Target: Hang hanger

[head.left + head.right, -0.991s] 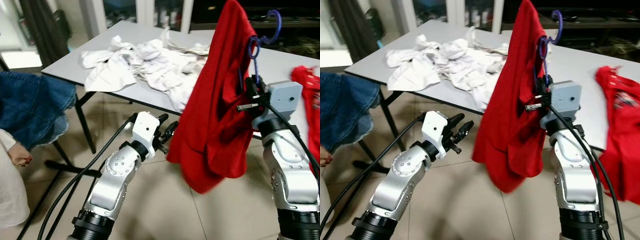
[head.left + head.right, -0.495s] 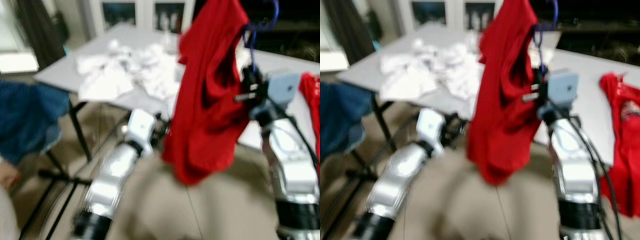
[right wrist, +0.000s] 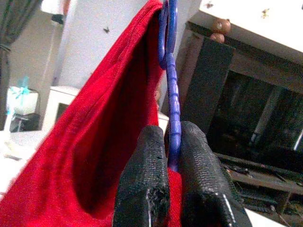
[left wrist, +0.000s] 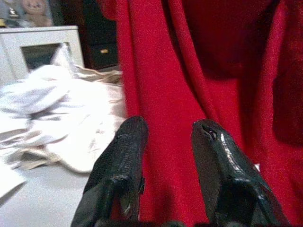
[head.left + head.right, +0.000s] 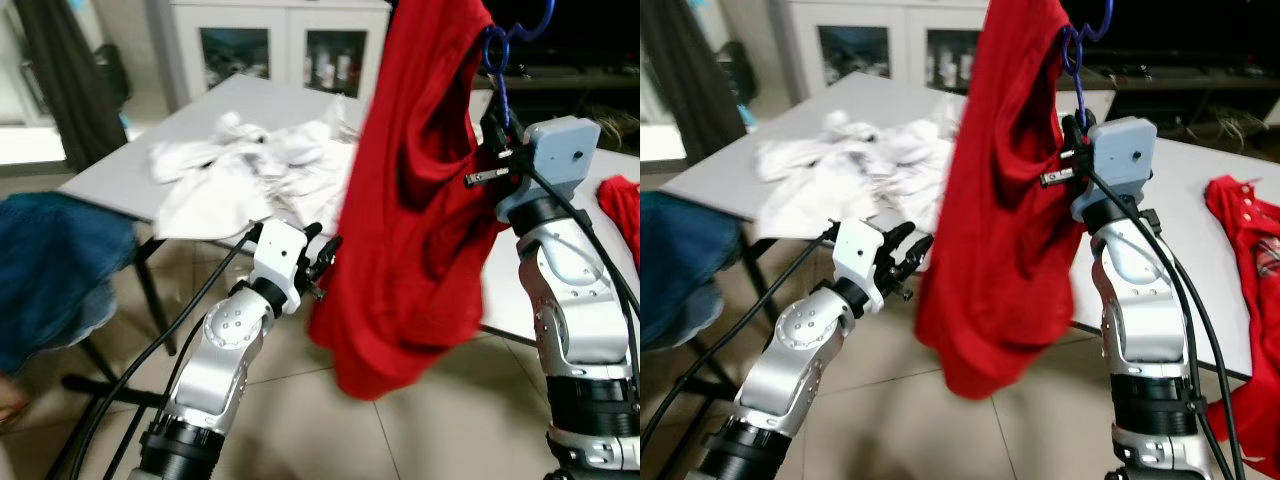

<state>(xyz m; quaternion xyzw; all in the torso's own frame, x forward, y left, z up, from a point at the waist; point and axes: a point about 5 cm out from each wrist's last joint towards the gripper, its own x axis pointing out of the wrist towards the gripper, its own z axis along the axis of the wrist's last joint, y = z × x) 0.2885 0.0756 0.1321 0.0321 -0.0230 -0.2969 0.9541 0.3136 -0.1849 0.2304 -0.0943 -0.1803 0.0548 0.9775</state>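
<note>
The hanger (image 3: 171, 90) was blue plastic, upright, its ridged stem pinched between the right gripper's (image 3: 173, 156) closed fingers and its hook at 12 o'clock. A red shirt (image 5: 420, 200) hung from it — draped in loose folds toward 6 o'clock, clear of the floor, just beside the left gripper (image 4: 168, 142).

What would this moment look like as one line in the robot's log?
right gripper: shut on blue hanger, raised | red garment: draped on hanger | left gripper: open beside garment | not hung yet
</note>
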